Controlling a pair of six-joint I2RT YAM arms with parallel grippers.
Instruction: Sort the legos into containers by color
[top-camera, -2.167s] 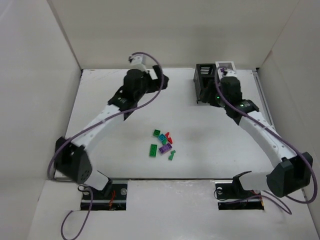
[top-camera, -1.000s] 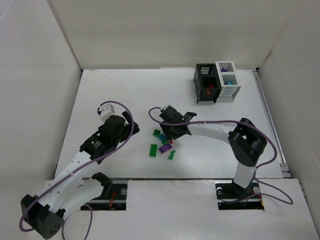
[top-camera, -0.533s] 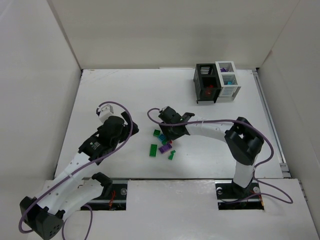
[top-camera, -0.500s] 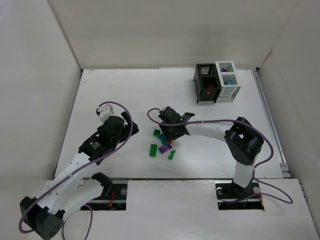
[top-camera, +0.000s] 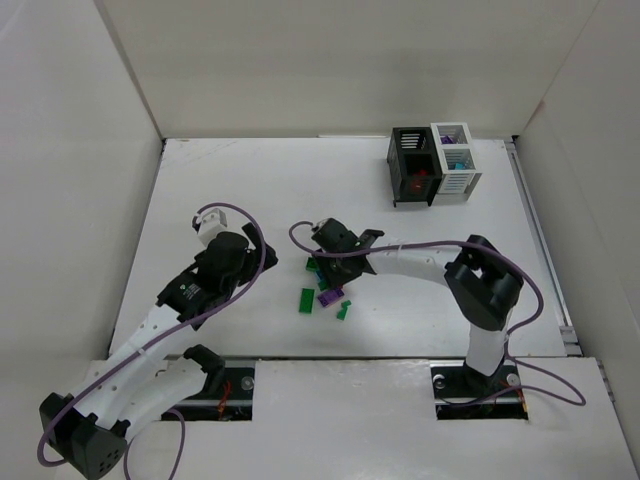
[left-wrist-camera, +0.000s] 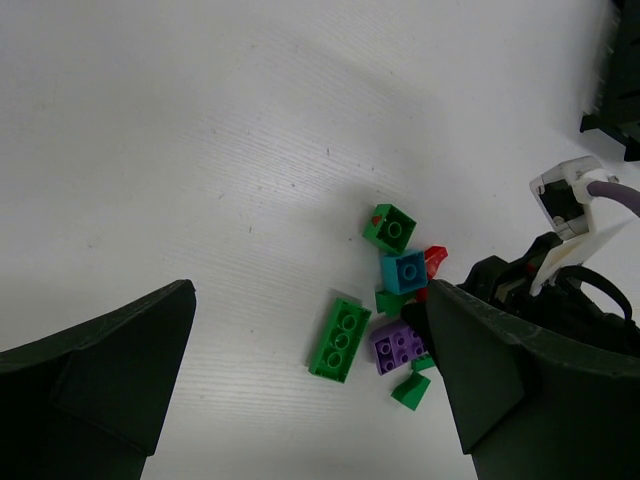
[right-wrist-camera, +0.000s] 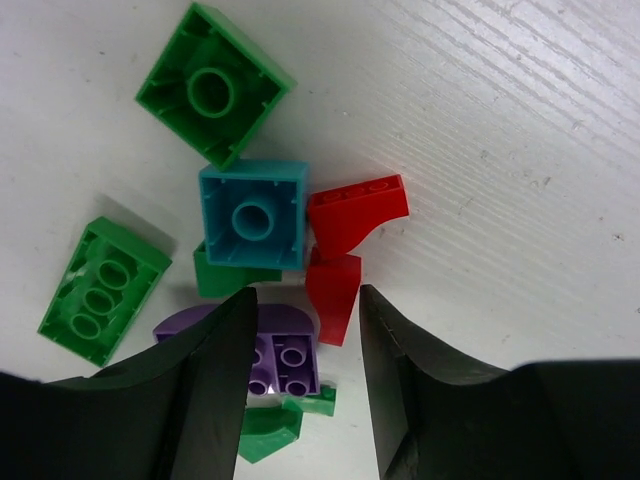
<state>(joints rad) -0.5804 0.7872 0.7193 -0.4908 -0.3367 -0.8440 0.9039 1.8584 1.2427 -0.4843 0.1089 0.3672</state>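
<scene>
Fingers (right-wrist-camera: 200, 400) of the right gripper (right-wrist-camera: 308, 300) stand a little way apart, low over the pile of legos (top-camera: 307, 300), and they hold nothing. A small red brick (right-wrist-camera: 332, 295) lies in the gap between them, close to the finger on the right of the wrist view, but it is hard to tell if that finger touches it. A purple brick (right-wrist-camera: 282, 362) lies in the gap too, partly hidden under the other finger. Just past the fingertips sits a teal brick (right-wrist-camera: 250, 225), upside down, with a second red brick (right-wrist-camera: 357, 208) right beside it. Farther out from the tips lies a square green brick (right-wrist-camera: 213, 95), also upside down. A long green brick (right-wrist-camera: 102, 290) lies out to the side of the finger on the left, and a tiny green bit (right-wrist-camera: 268, 432) peeks out low in the gap. The left gripper (left-wrist-camera: 310, 295) is wide open and holds nothing. It hangs apart from the pile on the white table (left-wrist-camera: 200, 120). The containers (top-camera: 433, 165) stand well apart from both grippers, far beyond the right gripper's fingers. The black bin (top-camera: 408, 160) has something red in it, and the white bin (top-camera: 457, 175) joined to it has teal and purple bits in it.
</scene>
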